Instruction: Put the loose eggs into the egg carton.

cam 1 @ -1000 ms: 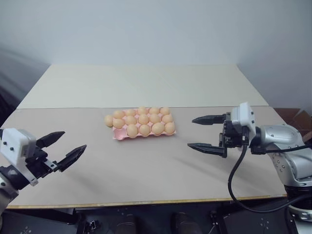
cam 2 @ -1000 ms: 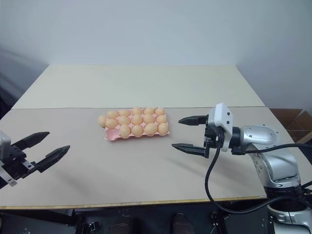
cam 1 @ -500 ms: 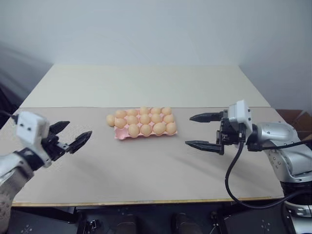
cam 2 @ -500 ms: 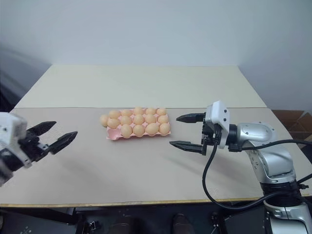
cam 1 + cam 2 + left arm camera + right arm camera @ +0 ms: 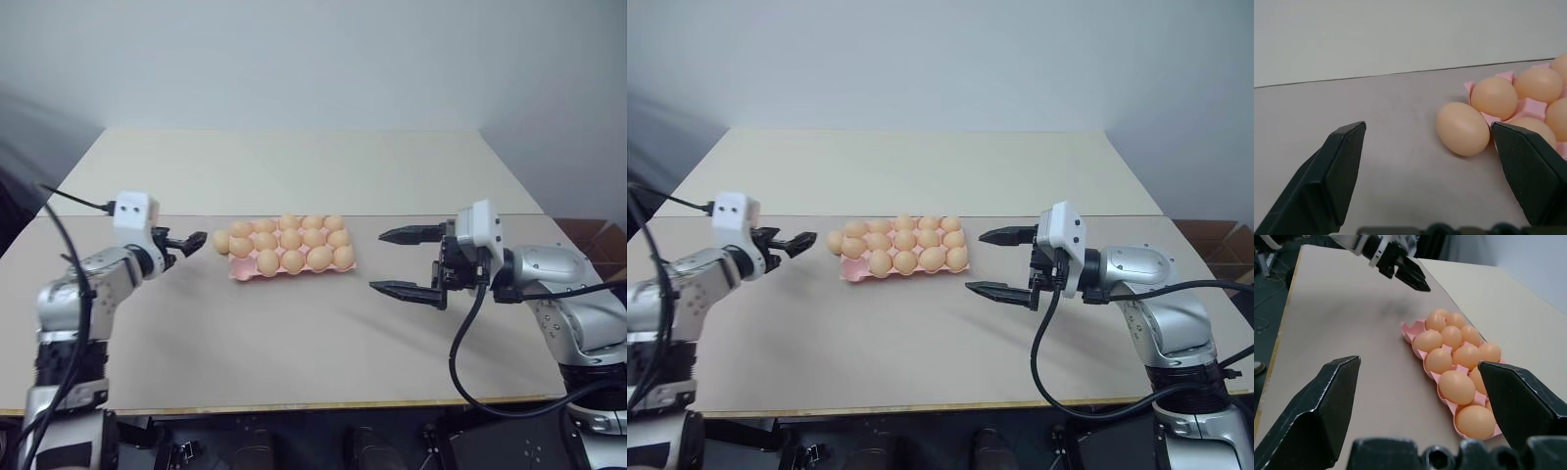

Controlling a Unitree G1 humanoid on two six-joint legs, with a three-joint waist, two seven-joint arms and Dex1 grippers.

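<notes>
Pink egg carton [image 5: 291, 265] sits mid-counter [image 5: 294, 343], full of peach-tan eggs but for one empty cup at its front left corner. One loose egg [image 5: 1463, 128] lies on the counter right against the carton's left end. The left gripper [image 5: 186, 243] is level with it, just beside it on the side away from the carton, fingers [image 5: 1337, 166] spread wide and holding nothing, the egg sitting ahead between the tips but not touched. The right gripper [image 5: 404, 261] hovers to the carton's right, fingers [image 5: 1327, 401] wide apart too, empty and pointing at the carton.
</notes>
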